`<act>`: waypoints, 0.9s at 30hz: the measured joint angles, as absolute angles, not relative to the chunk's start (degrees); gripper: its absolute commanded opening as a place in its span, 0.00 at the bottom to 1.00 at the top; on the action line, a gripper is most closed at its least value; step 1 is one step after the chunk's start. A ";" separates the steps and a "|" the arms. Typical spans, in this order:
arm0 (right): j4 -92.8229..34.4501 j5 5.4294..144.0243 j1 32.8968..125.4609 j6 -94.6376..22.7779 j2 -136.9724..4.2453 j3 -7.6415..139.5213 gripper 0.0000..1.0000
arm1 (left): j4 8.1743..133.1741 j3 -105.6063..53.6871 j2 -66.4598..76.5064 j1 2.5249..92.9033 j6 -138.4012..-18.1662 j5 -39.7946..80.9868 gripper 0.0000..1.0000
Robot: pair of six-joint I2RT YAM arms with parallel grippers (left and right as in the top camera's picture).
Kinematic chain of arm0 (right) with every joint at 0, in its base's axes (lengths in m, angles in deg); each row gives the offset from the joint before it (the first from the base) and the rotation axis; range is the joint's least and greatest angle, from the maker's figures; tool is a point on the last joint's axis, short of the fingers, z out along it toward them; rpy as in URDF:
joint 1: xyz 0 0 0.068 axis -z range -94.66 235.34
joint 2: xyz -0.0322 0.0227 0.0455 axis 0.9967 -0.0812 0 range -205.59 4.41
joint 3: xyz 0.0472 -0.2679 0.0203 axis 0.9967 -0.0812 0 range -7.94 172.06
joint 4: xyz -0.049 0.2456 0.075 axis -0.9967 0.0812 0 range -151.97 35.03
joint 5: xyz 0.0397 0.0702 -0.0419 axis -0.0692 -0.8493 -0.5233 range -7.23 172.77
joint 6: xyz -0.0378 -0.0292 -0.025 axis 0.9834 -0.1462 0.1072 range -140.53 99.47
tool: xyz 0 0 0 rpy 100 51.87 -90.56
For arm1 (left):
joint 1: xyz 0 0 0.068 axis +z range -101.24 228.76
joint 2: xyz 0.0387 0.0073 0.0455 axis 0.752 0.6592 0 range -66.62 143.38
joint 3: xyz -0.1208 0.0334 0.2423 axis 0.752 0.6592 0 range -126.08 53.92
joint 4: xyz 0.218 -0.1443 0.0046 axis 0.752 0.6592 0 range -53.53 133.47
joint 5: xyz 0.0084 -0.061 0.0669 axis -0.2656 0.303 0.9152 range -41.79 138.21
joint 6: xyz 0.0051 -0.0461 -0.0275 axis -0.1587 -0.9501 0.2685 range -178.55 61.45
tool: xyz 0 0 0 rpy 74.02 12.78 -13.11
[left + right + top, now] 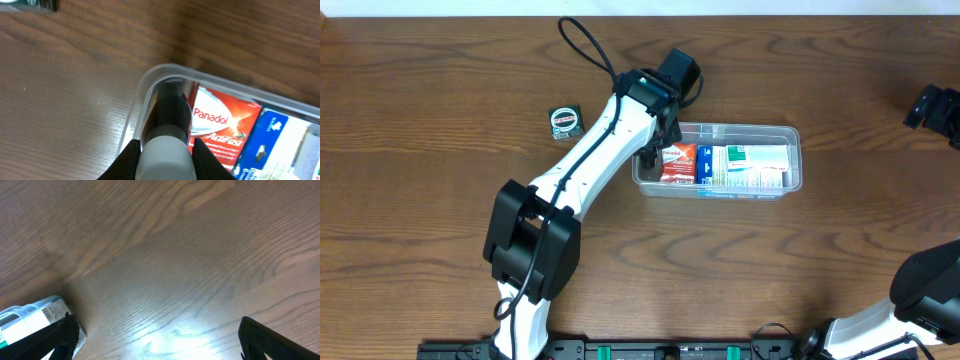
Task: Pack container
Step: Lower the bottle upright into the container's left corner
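The clear plastic container [792, 160] lies at the table's middle right. It holds a red Panadol packet [678, 162], a blue packet [705, 165] and white-and-green packets [752, 167]. My left gripper [648, 152] is shut on a dark bottle with a white cap [166, 135] and holds it at the container's left end. In the left wrist view the bottle's body points into the container's corner [150, 80], beside the Panadol packet [220, 122]. My right gripper [157, 335] is open and empty over bare table, with the container's end [30, 320] at its left finger.
A small dark green square box [565, 121] lies on the table left of the container, and shows at the top left of the left wrist view [30, 4]. The right arm [935, 105] is at the far right edge.
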State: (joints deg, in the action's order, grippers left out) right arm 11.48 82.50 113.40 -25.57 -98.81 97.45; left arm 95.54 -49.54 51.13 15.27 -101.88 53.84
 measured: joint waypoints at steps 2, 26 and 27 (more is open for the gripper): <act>11.48 82.50 113.40 -25.57 -98.81 97.45 0.99 | 95.36 -48.93 51.13 15.27 -102.07 53.77 0.14; 11.48 82.48 113.40 -25.57 -98.81 97.45 0.99 | 95.36 -48.54 51.13 15.20 -102.27 53.80 0.31; 11.48 82.50 113.40 -25.57 -98.81 97.45 0.99 | 95.36 -48.54 51.13 15.20 -102.27 53.80 0.31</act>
State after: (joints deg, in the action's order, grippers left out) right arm 11.48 82.50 113.40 -25.57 -98.81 97.45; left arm 95.36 -48.54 51.13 15.20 -102.27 53.80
